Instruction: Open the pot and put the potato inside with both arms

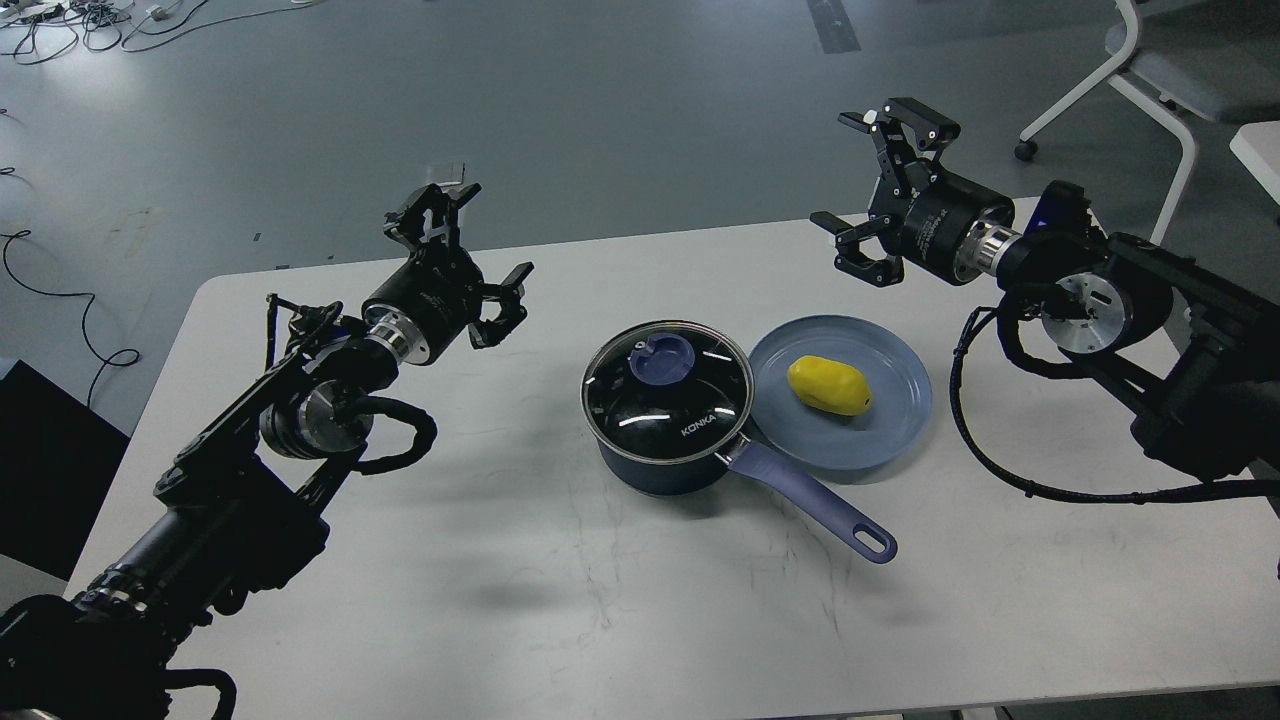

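Tools (470, 262) (880, 185) two, pot (668, 420) one, potato (829, 386) one.

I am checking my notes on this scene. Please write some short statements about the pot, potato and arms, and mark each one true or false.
1. The lid is on the pot. True.
2. The potato lies inside the pot. False: it lies on the plate.
3. The left gripper holds the lid. False: its fingers are open and hold nothing.
4. The right gripper is open, above the table. True.
5. The plate is right of the pot. True.
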